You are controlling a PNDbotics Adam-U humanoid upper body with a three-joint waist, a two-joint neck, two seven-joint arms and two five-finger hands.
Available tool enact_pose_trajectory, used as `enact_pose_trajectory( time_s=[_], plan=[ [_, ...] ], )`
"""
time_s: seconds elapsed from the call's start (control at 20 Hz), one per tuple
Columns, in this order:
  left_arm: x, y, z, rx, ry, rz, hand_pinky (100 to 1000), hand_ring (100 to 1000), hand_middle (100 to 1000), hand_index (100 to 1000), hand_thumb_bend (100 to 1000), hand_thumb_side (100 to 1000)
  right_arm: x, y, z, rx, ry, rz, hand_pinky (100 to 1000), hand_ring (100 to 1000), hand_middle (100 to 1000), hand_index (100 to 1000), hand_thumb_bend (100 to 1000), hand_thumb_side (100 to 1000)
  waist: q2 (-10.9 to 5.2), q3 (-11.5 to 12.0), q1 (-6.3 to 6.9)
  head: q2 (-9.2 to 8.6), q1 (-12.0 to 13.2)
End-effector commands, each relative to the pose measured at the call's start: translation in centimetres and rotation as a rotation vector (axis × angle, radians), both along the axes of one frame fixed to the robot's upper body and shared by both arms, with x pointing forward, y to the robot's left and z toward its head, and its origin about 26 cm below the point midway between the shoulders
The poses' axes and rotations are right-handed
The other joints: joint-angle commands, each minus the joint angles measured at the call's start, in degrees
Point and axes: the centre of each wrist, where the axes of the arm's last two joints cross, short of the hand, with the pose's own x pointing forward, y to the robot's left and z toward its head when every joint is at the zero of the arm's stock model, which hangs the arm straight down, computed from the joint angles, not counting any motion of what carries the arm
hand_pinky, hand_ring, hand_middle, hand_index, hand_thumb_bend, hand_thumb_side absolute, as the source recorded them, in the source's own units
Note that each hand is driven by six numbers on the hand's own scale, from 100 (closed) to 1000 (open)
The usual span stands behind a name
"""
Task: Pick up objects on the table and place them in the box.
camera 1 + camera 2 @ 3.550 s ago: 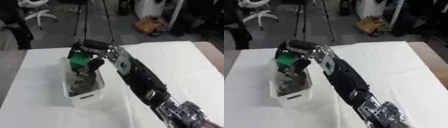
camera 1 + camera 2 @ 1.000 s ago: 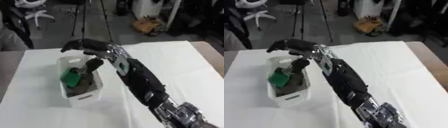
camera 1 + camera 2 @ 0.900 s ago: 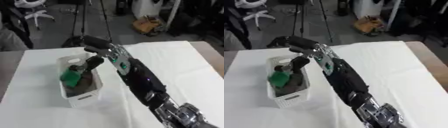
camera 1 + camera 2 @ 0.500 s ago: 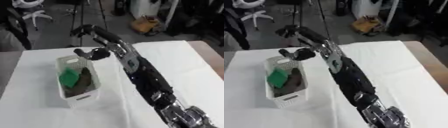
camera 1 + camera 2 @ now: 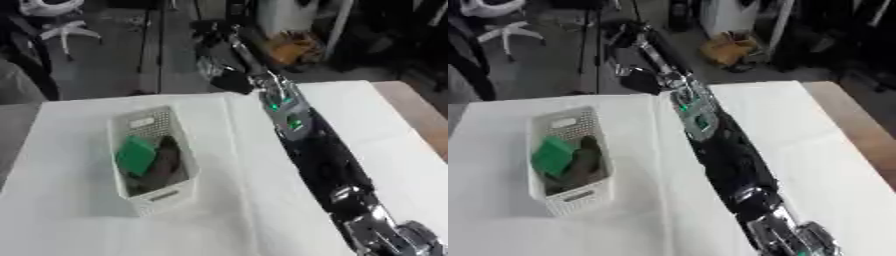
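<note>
My right hand (image 5: 219, 55) is up at top centre of frame, past the table's far edge, fingers spread, holding nothing. Green block (image 5: 136, 155) sits in white box (image 5: 162, 195), centre-left, w/ dark items.

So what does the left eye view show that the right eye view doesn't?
Very little; they nearly match. Only the left eye view shows a wide strip of grey surface past the cloth's left edge. Only the right eye view shows a broader stretch of brown tabletop on the right. Both show the white perforated plastic box holding a green block and something dark, with the right hand raised beyond the table's far edge.
</note>
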Motion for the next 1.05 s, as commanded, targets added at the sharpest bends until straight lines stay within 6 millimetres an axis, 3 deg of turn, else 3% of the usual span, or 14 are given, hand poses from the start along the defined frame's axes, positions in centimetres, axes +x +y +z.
enact_pose_trajectory(
  time_s=[0.05,0.25,0.6,1.05],
  plan=[
    [-0.2,0.6,0.8,0.028,-0.018,0.021,425,872,913,882,506,1000,-1.6,-1.5,2.4,0.065,-0.074,-0.037,624,612,657,852,100,550,-3.49,-0.24,1.05,0.02,0.27],
    [-0.2,0.8,0.7,0.032,-0.013,0.029,423,881,918,884,506,1000,-3.3,-2.7,2.1,0.132,-0.056,-0.066,602,598,637,844,100,641,-3.36,-1.07,1.22,0.36,0.65],
    [-0.3,0.8,0.6,0.035,-0.008,0.032,424,891,925,886,505,1000,-5.2,-3.3,1.8,0.181,-0.01,-0.005,609,619,653,838,100,608,-3.38,-1.61,1.47,0.63,0.71],
    [-0.3,1.0,0.1,0.051,-0.001,0.027,425,898,931,892,503,1000,-7.2,-2.7,-0.4,0.223,-0.017,0.176,612,627,627,798,100,646,-3.54,-3.1,2.05,0.94,0.66]
  ],
)
